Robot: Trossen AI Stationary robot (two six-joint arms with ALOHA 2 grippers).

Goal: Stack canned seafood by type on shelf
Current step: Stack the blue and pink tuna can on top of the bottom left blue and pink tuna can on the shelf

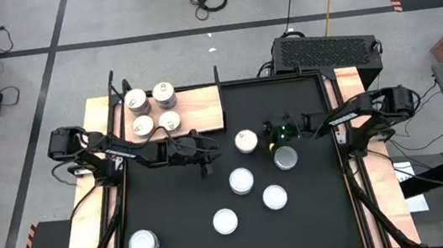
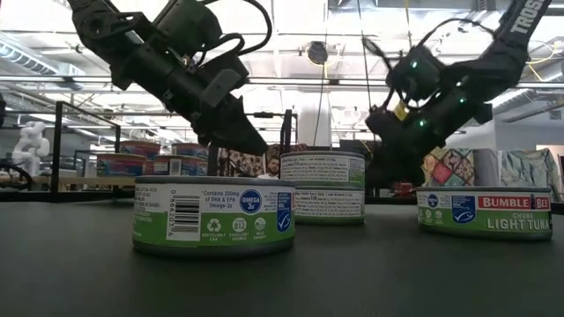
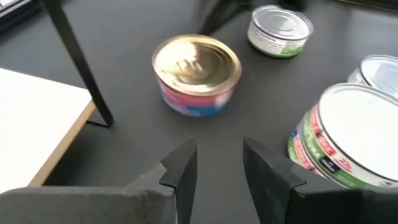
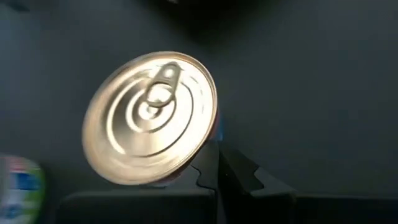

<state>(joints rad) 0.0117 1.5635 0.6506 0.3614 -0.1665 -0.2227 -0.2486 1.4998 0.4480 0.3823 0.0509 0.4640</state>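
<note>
Left gripper [image 1: 205,170], fingers parted and empty, hovers at the mat's ten o'clock; gold-topped tin [image 1: 246,141] just beyond at its two o'clock. Right gripper [image 1: 273,145] clenched on that tin. Shelf [image 1: 203,109] at eleven o'clock. Risk: arms colliding, tin knocked aside.

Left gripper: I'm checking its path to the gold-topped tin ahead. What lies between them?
Only bare black mat lies between the left gripper and the gold-topped tin, as the left wrist view shows.

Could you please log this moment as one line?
left tool: open, empty, over mat | right tool: holding gold-top tin | shelf: tins stacked
</note>
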